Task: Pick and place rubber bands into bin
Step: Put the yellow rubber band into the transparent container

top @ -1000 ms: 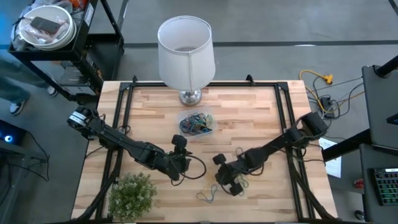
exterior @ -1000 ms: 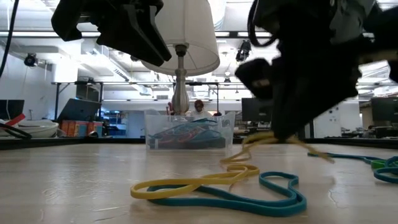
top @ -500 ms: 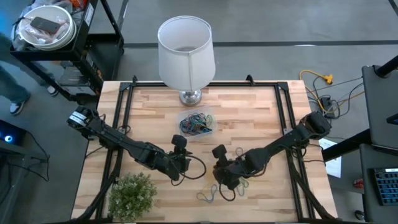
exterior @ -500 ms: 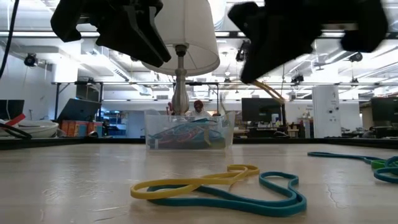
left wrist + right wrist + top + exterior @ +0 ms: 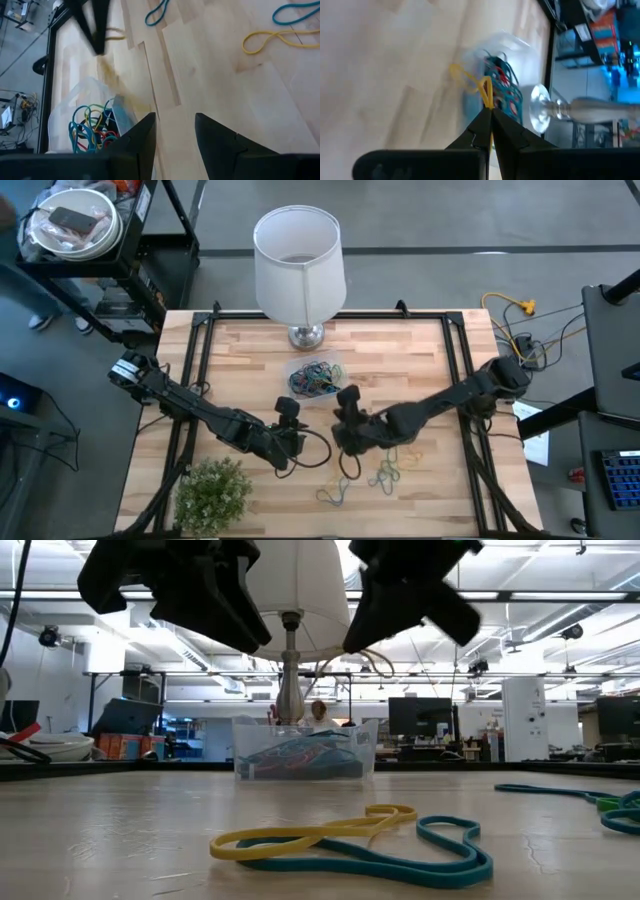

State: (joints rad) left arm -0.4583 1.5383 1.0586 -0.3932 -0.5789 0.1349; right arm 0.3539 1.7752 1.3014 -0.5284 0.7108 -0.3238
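Surface [image 5: 420, 360]: wooden, carries all items.
Bin [image 5: 316, 379]: near the lamp base, part-filled with bands.
Right tool [image 5: 488, 120]: fingers clamped on a yellow rubber band [image 5: 485, 86], carry step; next, likely move over the bin and release.
Left tool [image 5: 174, 131]: fingers apart, idle.
Loose bands [image 5: 384, 471]: near front edge.

Wooden table [image 5: 420, 360]: bin [image 5: 316, 379], lamp [image 5: 299, 270], plant [image 5: 211, 492]

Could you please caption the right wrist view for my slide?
Right gripper, jaws shut on a yellow rubber band, nears the bin.
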